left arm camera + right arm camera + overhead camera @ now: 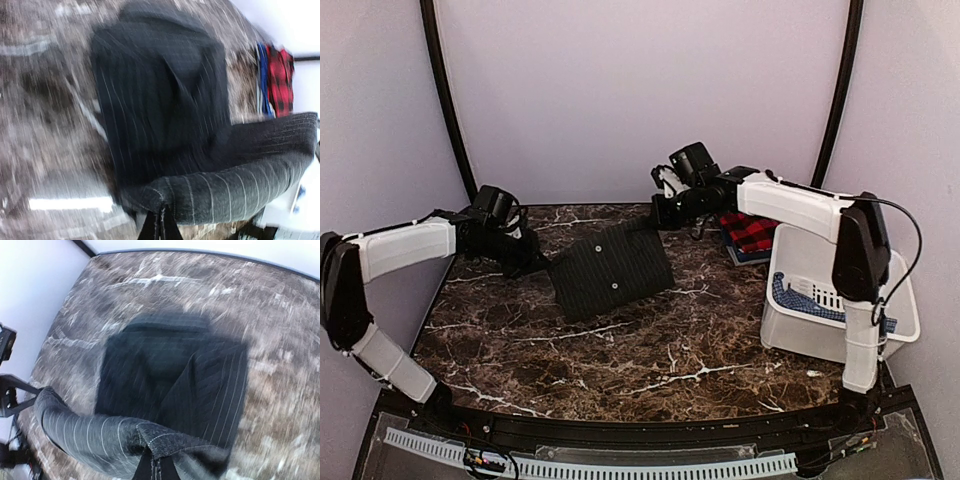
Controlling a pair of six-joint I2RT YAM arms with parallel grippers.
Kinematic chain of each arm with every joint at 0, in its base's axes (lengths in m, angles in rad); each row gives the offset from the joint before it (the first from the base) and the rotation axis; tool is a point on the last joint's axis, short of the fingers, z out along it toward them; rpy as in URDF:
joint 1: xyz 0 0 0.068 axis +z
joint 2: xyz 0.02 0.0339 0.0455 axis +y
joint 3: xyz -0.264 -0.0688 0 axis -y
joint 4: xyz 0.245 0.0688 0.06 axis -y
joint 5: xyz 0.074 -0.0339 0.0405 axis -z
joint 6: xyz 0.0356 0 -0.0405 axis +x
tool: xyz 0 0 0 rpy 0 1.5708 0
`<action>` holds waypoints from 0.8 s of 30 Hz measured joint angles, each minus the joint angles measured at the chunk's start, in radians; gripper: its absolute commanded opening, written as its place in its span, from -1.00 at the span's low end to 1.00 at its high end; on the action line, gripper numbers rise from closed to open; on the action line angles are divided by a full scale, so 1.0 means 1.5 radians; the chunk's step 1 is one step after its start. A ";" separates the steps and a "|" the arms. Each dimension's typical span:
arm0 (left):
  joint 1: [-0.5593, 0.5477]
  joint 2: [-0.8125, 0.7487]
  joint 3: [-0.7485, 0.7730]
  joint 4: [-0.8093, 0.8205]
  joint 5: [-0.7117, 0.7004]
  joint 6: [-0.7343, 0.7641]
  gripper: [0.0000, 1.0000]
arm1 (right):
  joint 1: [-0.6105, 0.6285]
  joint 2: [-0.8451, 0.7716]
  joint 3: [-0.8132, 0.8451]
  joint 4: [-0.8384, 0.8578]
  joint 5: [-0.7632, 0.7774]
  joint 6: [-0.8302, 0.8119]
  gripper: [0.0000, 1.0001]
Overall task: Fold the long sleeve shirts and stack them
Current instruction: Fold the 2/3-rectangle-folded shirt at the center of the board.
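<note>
Left gripper (pixel 535 260) is clamped shut on one end of the dark charcoal pinstriped button-up shirt (pixel 613 270). Its wrist view shows the fingers pinched on a thick hem with no gap. Right gripper (pixel 665 212) is likewise shut on the same shirt's other end, with a stitched edge nipped between its tips.

The held edge hangs as a taut, slightly rolled band between the two grippers. That is the long axis: it runs from the left gripper diagonally away and rightward to the right gripper. The rest of the shirt, a folded dark rectangle, lies below and to the near side of that band on the brown marble-pattern tabletop (pixel 620 370). Two small white buttons show on top. Both wrist views are blurred, so the finer folds can't be read.

The red-and-black plaid cloth shirt (pixel 748 232) sits just right of the right gripper. It lies on something blue, against the far side of the white plastic bin (pixel 790 322), and is well apart from the left gripper. Blue patterned cloth (pixel 800 295) lies inside the bin.

Judgement: the fold of the charcoal shirt is in progress or nearly done, with stacking left to do. The plaid shirt lies off the right end of the held edge, so any carry goes rightward along that axis. The right arm is nearer and would lead, while the left has to follow across. Risk: if the pair drift apart or together, the band slackens and the folded body skews or drags open on the tabletop.
</note>
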 measured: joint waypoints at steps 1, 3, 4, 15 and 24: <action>0.025 0.045 0.016 0.026 0.007 0.008 -1.00 | -0.011 0.042 0.042 0.003 0.001 -0.002 -1.00; 0.068 0.137 0.051 0.078 0.022 0.019 -1.00 | -0.035 0.154 0.153 0.013 0.004 -0.005 -1.00; 0.083 0.187 0.073 0.105 0.034 0.021 -1.00 | -0.043 0.193 0.193 0.010 0.004 -0.005 -1.00; 0.119 0.506 0.254 0.275 0.124 0.022 -1.00 | -0.100 0.417 0.314 0.036 -0.011 0.024 -1.00; 0.095 0.382 0.081 0.312 0.121 0.011 -1.00 | -0.041 0.271 0.064 0.092 0.006 0.011 -1.00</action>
